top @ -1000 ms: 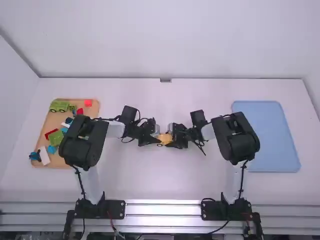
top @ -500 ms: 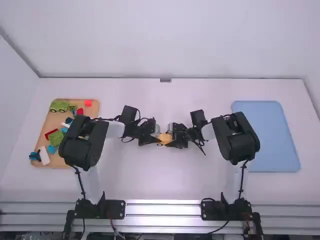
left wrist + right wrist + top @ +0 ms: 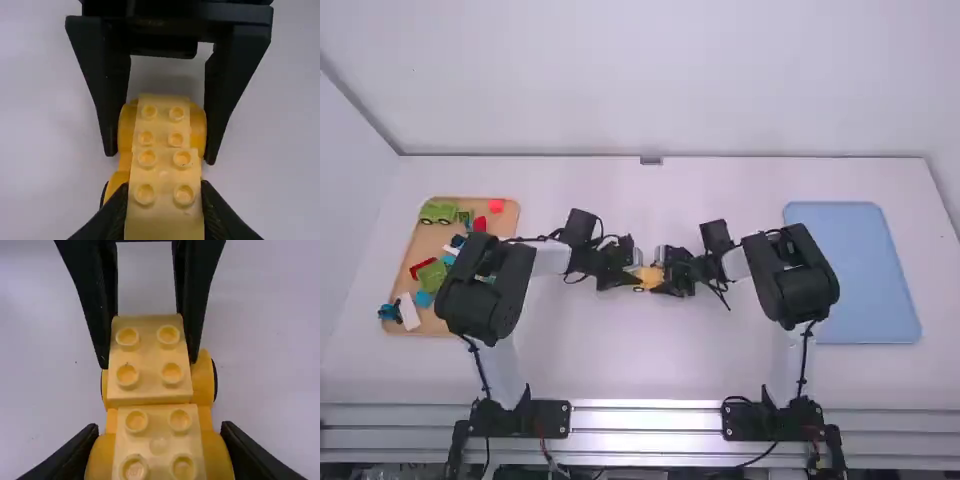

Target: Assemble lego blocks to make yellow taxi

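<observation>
1. Holds the partly built yellow taxi (image 3: pixel 650 280) near the middle of the white table (image 3: pixel 650 370), between the two grippers facing each other.
2. With the left gripper (image 3: pixel 637 278), pinches one end of the taxi, both fingers closed against the sides of a pale yellow four-stud block (image 3: pixel 150 358).
3. With the right gripper (image 3: pixel 664 278), clasps the other end, fingers pressed on the rounded orange-yellow fenders (image 3: pixel 101 457), to either side of a second pale yellow four-stud block (image 3: pixel 162 120).
4. Shows both blocks end to end along the top, studs up, above an orange-yellow base (image 3: pixel 204 415) with a dark-edged wheel (image 3: pixel 215 380) beside the left gripper's end.
5. On the robot's left, holds loose pieces in a tan tray (image 3: pixel 428 240): a green wheeled vehicle (image 3: pixel 439 212) in the far left corner, a red block (image 3: pixel 496 205) in the far right corner, a long red block (image 3: pixel 422 267) beside a green block (image 3: pixel 432 276), and a white block (image 3: pixel 409 313) near the front, next to a blue-and-black piece (image 3: pixel 390 312) at the tray's left edge.
6. On the robot's right, lies flat: a light blue tray (image 3: pixel 865 270).
</observation>
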